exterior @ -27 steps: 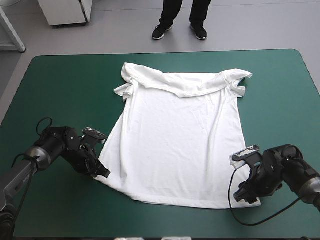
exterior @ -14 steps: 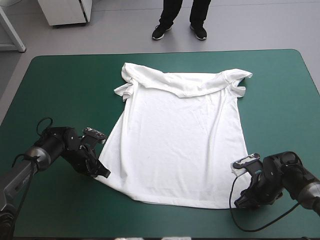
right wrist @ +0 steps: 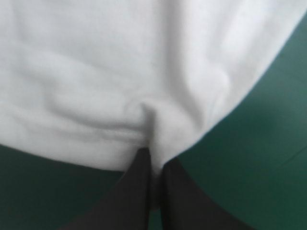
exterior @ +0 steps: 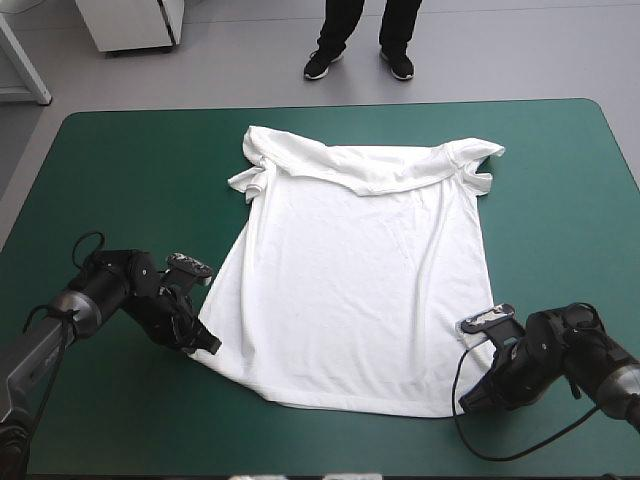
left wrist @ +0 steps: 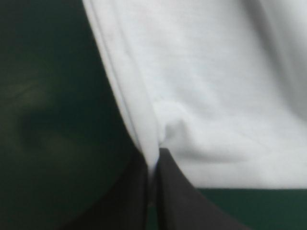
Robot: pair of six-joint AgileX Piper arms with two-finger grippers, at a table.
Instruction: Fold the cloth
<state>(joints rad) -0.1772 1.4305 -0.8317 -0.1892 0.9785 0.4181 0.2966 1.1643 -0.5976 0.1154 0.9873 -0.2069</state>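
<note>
The white T-shirt point(exterior: 360, 280) lies spread flat on the teal-green cover, collar and sleeves toward the far edge, hem toward the near edge. My left gripper point(exterior: 205, 345) sits low at the hem's left corner. In the left wrist view its black fingers point(left wrist: 139, 196) meet with a fold of the T-shirt point(left wrist: 216, 86) pinched between them. My right gripper point(exterior: 470, 397) rests at the hem's right corner. Seen from the right wrist, its fingers point(right wrist: 139, 191) are all but closed on a puckered bit of the T-shirt point(right wrist: 124, 62).
Bare teal-green cover point(exterior: 120, 180) lies to the left, right and near side of the T-shirt. The table's near edge runs below both grippers.
My right gripper has slid left to the hem's right corner and closed on the cloth. The left arm has held still, keeping its grip.
</note>
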